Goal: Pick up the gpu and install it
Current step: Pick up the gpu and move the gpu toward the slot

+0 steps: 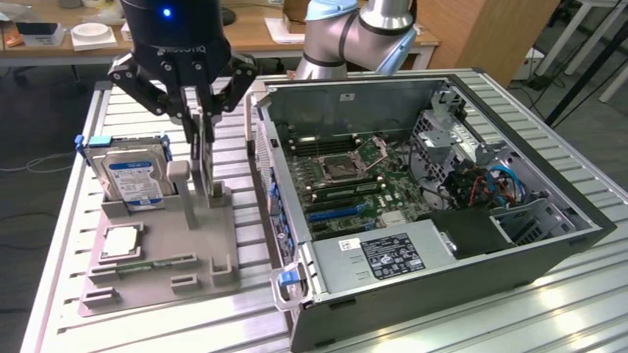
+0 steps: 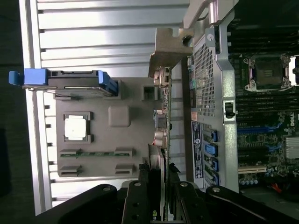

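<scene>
Exterior view | hand (image 1: 199, 110) closed on upright gpu (image 1: 203, 162); slatted metal table (image 1: 549, 309); wooden desk (image 1: 250, 37) behind

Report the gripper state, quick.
Gripper: closed on the gpu, gripping its top edge; the card is held on edge, lifted out of the gray fixture.

Robotics lab or workshop: slotted aluminium bench (image 1: 579, 316), open computer case (image 1: 471, 294), wooden desks (image 1: 250, 40) behind.
</scene>
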`<state>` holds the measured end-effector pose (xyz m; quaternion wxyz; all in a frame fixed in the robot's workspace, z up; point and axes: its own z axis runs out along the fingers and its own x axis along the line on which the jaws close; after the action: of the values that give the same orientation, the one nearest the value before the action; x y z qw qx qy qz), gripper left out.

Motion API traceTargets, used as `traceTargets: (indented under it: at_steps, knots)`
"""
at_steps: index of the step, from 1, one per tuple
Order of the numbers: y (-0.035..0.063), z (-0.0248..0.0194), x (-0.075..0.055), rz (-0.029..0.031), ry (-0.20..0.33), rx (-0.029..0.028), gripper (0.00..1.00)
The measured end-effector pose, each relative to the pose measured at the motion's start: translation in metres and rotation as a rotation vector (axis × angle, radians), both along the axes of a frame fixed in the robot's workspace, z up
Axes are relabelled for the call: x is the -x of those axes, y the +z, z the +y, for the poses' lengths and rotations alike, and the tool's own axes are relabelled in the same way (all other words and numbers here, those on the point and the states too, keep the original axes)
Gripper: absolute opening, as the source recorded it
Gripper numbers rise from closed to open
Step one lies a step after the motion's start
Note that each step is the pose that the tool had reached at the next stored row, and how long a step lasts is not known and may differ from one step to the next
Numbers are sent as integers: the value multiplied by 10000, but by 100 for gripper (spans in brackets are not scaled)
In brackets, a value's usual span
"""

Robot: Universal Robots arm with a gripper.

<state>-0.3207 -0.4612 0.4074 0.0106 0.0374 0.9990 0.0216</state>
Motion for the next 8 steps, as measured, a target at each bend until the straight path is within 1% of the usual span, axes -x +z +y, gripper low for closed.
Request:
traceTargets:
  at_steps: [8]
  knots:
    - [130,0,0,0,0,0,26]
